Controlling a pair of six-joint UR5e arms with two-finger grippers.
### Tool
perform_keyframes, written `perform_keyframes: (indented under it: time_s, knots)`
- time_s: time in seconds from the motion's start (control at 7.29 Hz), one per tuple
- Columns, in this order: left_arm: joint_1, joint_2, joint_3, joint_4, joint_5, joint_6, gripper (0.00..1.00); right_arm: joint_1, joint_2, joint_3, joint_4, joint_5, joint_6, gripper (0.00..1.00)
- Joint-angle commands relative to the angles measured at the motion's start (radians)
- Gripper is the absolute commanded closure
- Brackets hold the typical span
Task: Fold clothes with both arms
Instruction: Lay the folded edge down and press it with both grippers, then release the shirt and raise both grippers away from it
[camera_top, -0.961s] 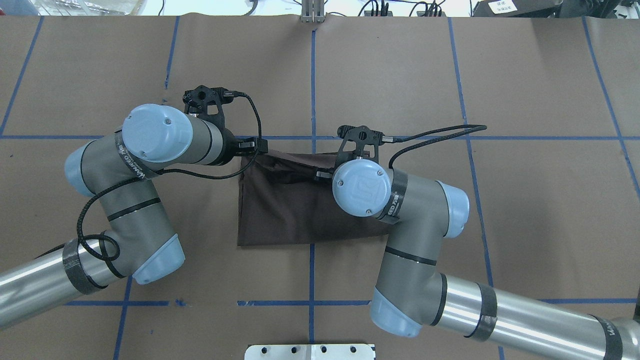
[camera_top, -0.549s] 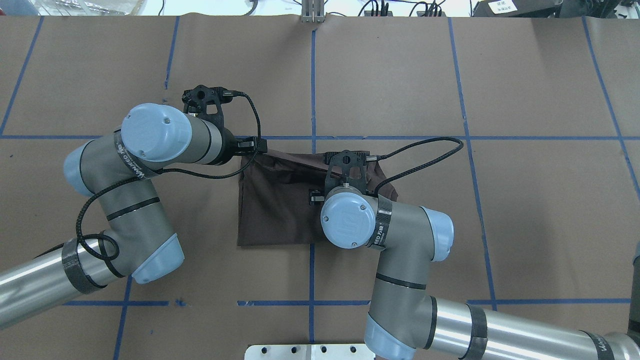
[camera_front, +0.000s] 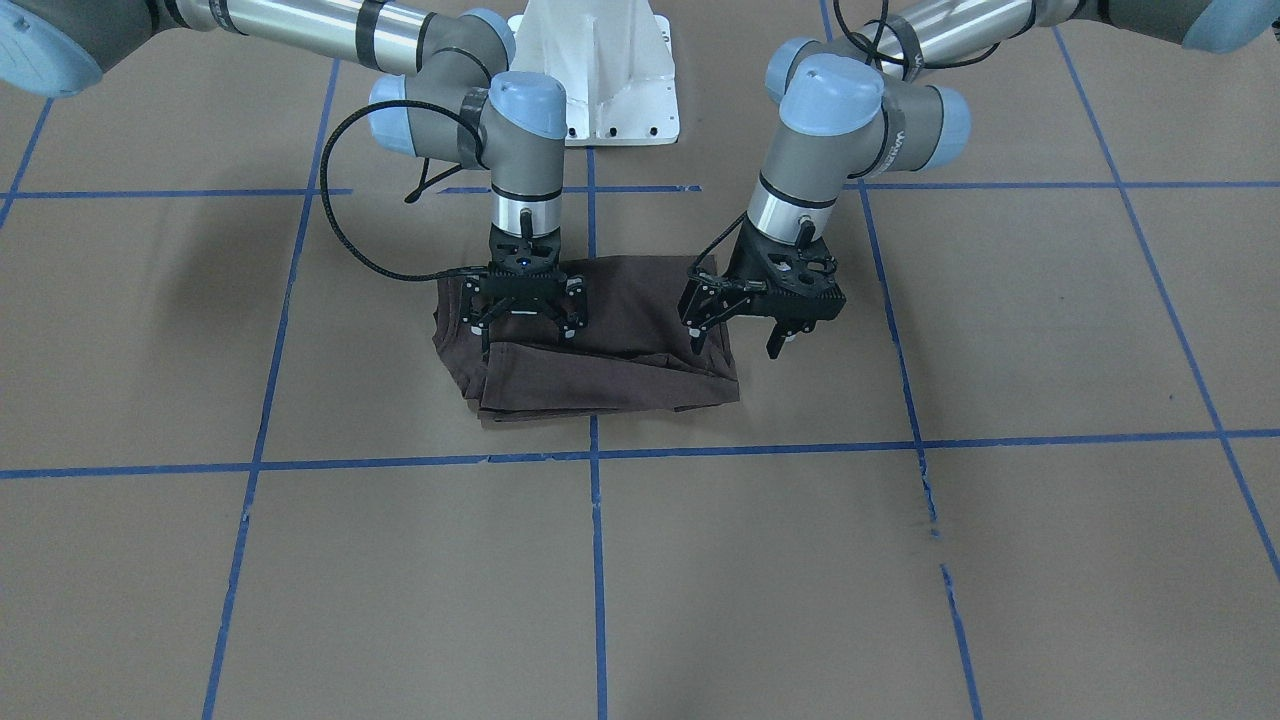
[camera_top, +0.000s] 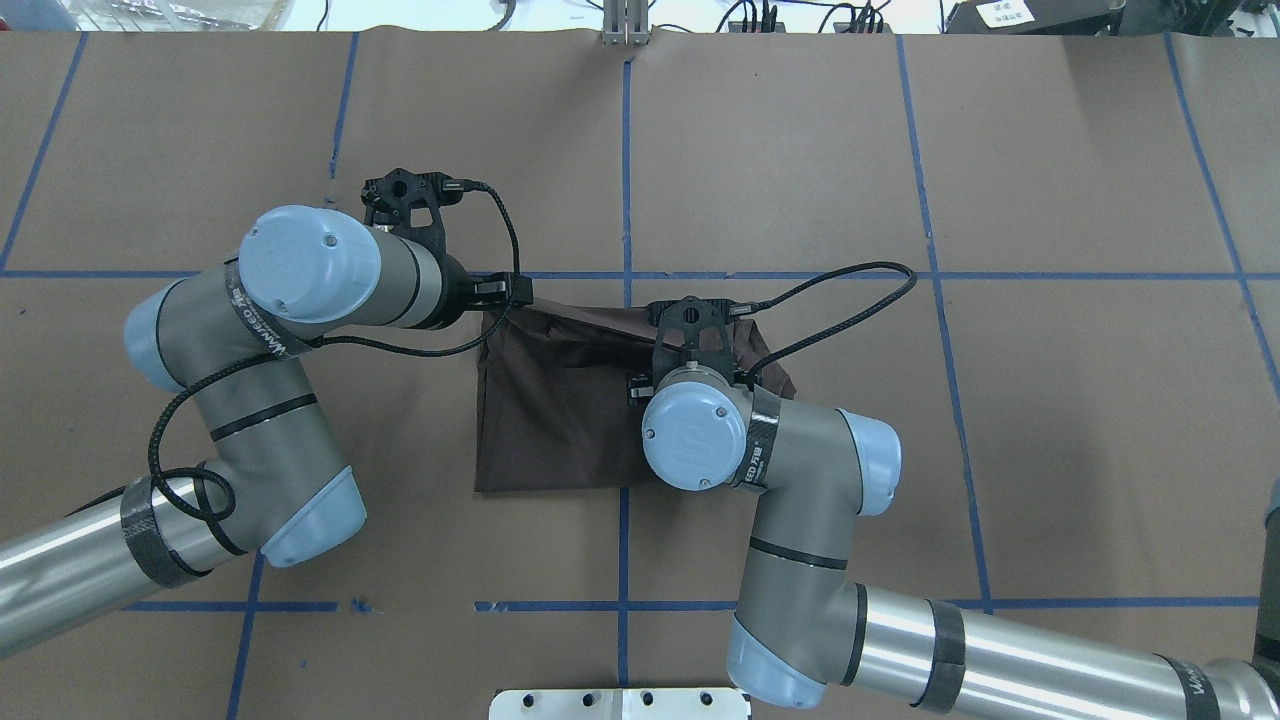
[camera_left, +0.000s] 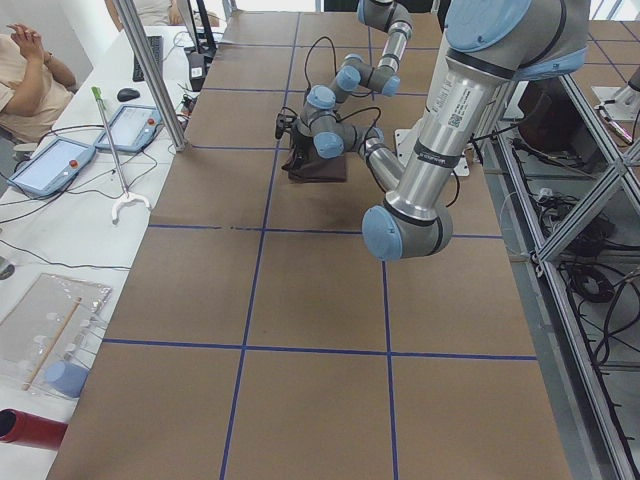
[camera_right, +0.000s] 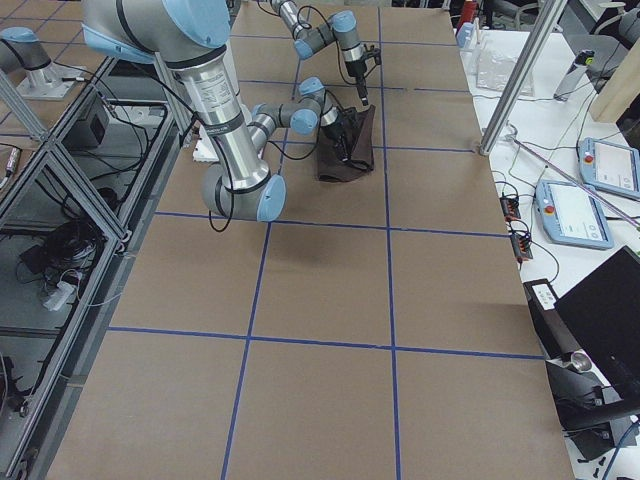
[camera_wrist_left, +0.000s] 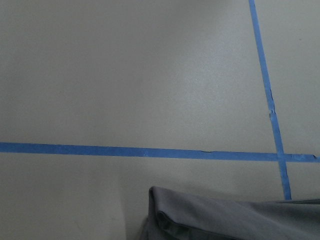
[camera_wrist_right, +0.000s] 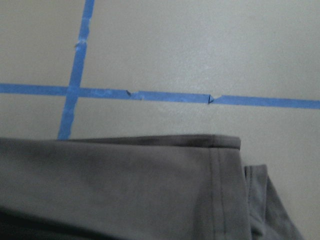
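The left arm (camera_top: 265, 430) and right arm (camera_top: 800, 520) are built of silver tubes and grey joints closed by light-blue caps (camera_top: 310, 262). Black braided cables (camera_top: 850, 275) are looped along them; black bands (camera_top: 262, 325) are printed with white lettering.

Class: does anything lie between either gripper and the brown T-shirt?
Nothing visible does. The right gripper is directly over the T-shirt, the left gripper at its edge, both with jaws open.
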Motion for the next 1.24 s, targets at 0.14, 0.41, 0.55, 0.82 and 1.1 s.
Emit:
perform_keyframes:
  time_s: [0.14, 0.41, 0.55, 0.82, 1.1]
  knots:
    - [0.0, 0.025, -0.042, 0.001, -0.003, -0.002, 0.0, 0.114, 0.091, -0.168, 0.06, 0.013, -0.006, 0.0]
    - [0.001, 0.027, -0.042, 0.001, -0.003, -0.003, 0.0, 0.243, 0.191, -0.392, 0.174, 0.107, -0.012, 0.0]
    - [0.003, 0.027, -0.04, 0.001, -0.003, -0.003, 0.0, 0.317, 0.211, -0.4, 0.174, 0.207, -0.043, 0.0]
    - [0.012, 0.018, -0.008, 0.006, -0.001, -0.002, 0.0, 0.385, 0.217, -0.37, 0.177, 0.347, -0.092, 0.0]
    - [0.02, -0.078, 0.138, 0.012, 0.003, 0.001, 0.0, 0.408, 0.179, -0.304, 0.177, 0.415, -0.138, 0.0]
